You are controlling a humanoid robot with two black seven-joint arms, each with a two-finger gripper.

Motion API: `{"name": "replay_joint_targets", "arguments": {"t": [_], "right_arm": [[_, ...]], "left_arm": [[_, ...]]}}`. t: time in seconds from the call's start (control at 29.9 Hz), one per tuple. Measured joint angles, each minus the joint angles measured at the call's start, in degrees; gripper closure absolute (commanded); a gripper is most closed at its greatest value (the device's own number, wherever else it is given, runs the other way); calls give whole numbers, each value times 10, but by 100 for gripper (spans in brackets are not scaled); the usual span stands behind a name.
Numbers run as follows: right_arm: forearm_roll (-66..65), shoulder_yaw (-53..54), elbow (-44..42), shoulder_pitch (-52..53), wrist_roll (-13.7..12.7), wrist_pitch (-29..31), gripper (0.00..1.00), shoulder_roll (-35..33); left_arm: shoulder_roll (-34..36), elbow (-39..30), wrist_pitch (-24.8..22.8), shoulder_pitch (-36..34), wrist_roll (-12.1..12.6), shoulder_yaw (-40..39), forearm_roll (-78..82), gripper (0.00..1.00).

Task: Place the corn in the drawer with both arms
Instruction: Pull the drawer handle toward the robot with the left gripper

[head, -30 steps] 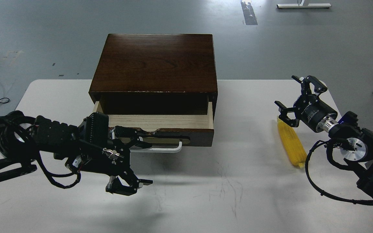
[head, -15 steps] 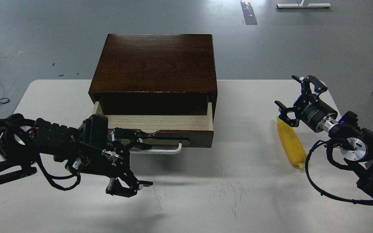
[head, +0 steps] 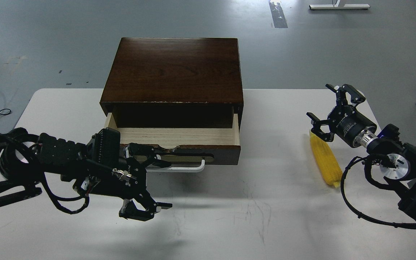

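At the drawer [head: 177, 139] front, left tool [head: 157, 182] spread wide — right tool [head: 332, 108] seemingly open above corn [head: 325, 159].

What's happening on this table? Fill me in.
The left tool is at the white handle of the drawer, which is pulled partly out of the dark wooden box, its pale interior empty. The right tool hangs open just above the far end of the corn, which lies on the white table, not yet picked up.
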Motion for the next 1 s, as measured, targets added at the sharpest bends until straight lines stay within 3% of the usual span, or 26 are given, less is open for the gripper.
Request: {"name": "replay_joint_targets", "arguments": {"t": [1.0], "right_arm": [[0,-1,-2,-2,0,0,0,0]], "left_arm": [[26,0,80,35,0,2,0,2]]}}
